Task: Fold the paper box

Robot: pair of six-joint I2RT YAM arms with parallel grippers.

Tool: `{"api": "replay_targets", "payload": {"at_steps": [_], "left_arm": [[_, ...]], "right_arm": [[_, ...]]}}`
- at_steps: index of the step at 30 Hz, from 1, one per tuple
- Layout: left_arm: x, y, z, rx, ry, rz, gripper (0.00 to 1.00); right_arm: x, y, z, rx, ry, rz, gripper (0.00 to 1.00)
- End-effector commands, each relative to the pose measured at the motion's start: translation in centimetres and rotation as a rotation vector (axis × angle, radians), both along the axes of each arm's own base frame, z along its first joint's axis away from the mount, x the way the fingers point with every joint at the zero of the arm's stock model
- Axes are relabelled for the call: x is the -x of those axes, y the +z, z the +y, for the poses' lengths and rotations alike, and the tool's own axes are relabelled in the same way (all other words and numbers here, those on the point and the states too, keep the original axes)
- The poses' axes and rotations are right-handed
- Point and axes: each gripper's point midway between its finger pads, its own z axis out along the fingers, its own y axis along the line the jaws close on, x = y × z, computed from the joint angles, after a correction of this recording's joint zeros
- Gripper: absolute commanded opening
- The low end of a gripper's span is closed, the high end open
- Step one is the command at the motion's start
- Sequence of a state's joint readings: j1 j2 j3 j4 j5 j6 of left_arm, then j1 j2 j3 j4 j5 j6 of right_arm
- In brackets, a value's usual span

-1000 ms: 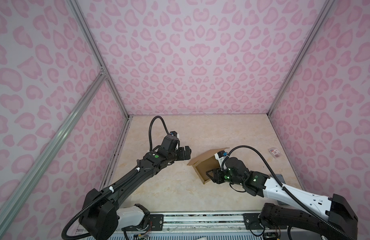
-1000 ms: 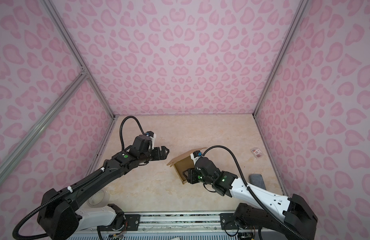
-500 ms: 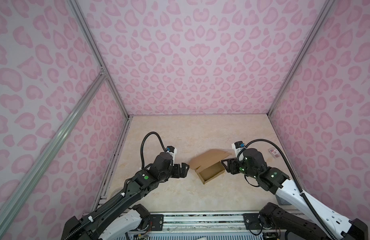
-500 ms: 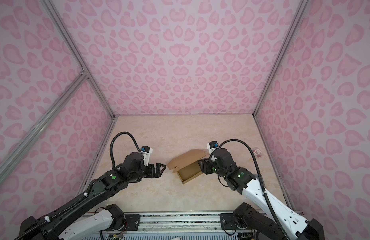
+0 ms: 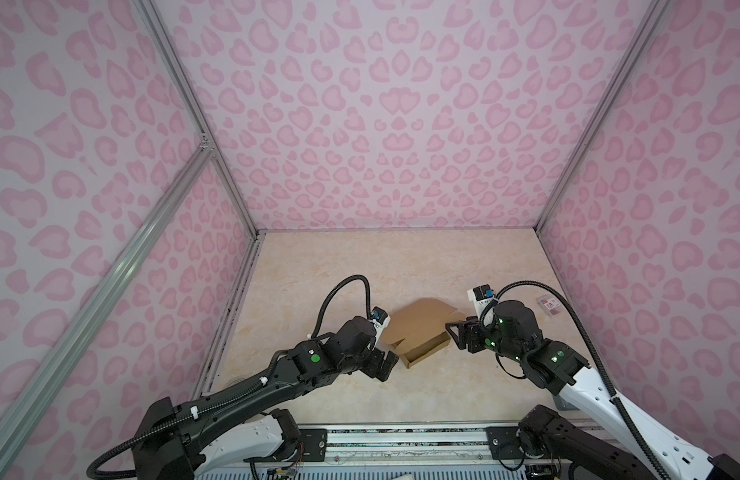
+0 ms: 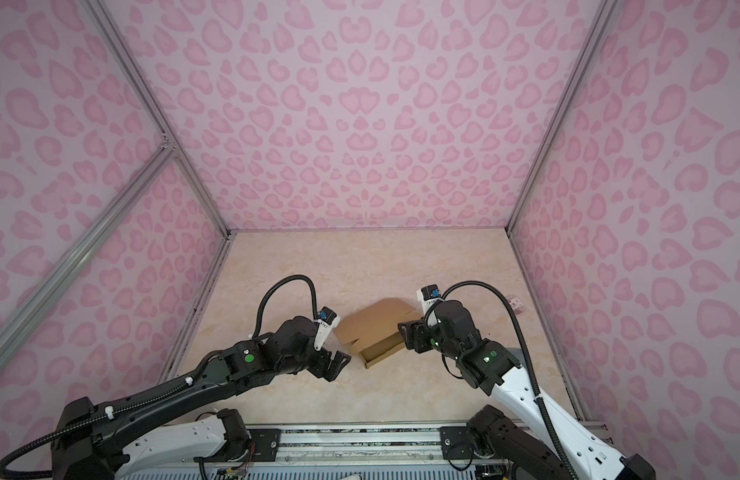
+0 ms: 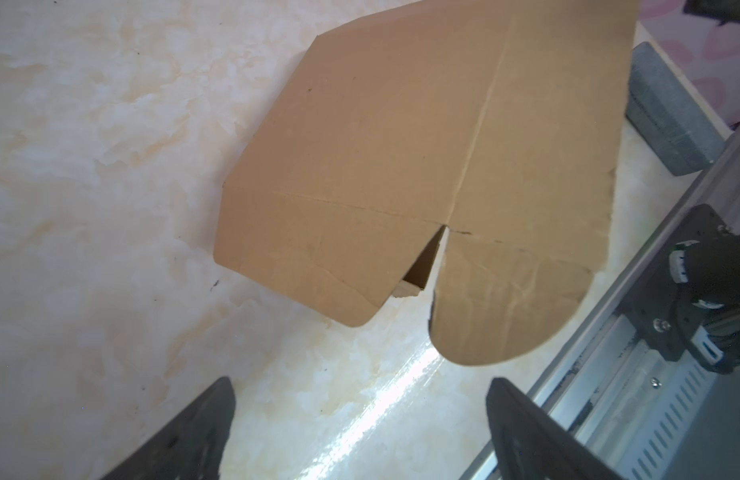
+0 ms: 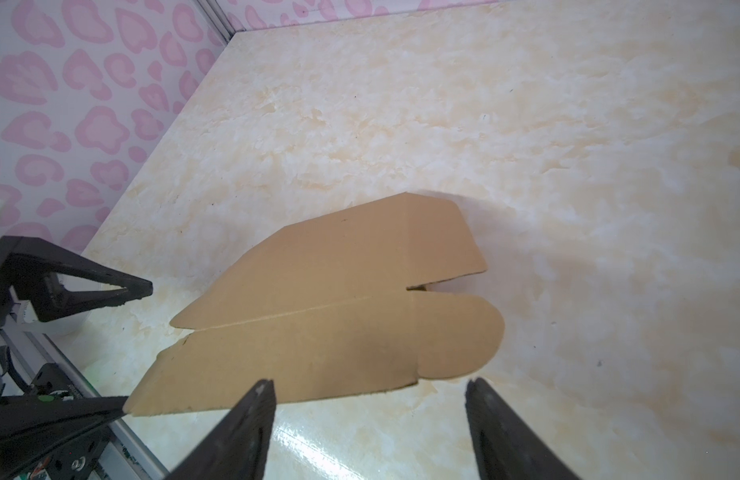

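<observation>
Pink walls ring the table (image 5: 339,270); the box (image 5: 418,328) lies near its middle, lid half raised. Both arms have drawn back: the right tool (image 5: 454,336) has let go and stands part open, and the left tool (image 5: 386,365) is wide and empty. The lid likely needs another press.

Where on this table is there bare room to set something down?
Free: the far half of the table between the paper box and back wall; also the near strip by the front rail. Crowded around the box, flanked by left gripper and right gripper.
</observation>
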State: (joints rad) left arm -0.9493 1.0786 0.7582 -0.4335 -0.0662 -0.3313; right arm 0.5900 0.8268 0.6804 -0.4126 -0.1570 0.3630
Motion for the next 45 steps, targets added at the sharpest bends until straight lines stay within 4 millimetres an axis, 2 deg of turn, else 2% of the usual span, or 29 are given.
{"api": "replay_targets", "payload": {"at_steps": [1,8,12,17,21,27,31,36,40,45], "left_arm": [[-0.5,-0.1,0.3,-0.117,-0.036,-0.059,0.97],[0.0,-2.3,0.2,-0.378,-0.144,-0.134,0.98],[-0.9,-2.8,0.4,-0.463,-0.142,-0.178,0.98],[-2.9,-2.1,1.0,-0.540,-0.086,-0.273,0.98],[-3.7,-1.5,1.1,-0.545,-0.060,-0.333,1.00],[-4.1,-1.4,2.2,-0.560,-0.023,-0.373,0.96],[-4.3,-0.3,3.1,-0.546,0.022,-0.409,0.97],[-4.4,-0.3,3.2,-0.523,0.029,-0.382,0.98],[-3.9,-0.1,3.8,-0.509,0.036,-0.359,0.98],[-4.3,2.3,5.1,-0.415,0.131,-0.375,0.98]], "right_arm": [[-0.1,-0.1,-0.1,0.007,-0.001,-0.009,0.75],[0.1,-0.1,-0.1,-0.001,0.006,-0.010,0.75],[0.1,-0.3,0.0,-0.002,0.009,-0.009,0.75],[0.1,-0.2,0.0,-0.005,0.009,-0.012,0.75],[0.1,-0.2,-0.1,-0.006,0.008,-0.016,0.75],[0.2,-0.4,-0.2,-0.013,0.010,-0.016,0.75],[0.7,-0.8,0.1,-0.030,0.026,0.009,0.74],[1.4,-1.2,-0.3,-0.045,0.015,0.034,0.72],[1.8,-2.4,-1.0,-0.018,-0.024,0.098,0.72],[2.8,-3.8,0.9,-0.094,0.018,0.144,0.70]]}}
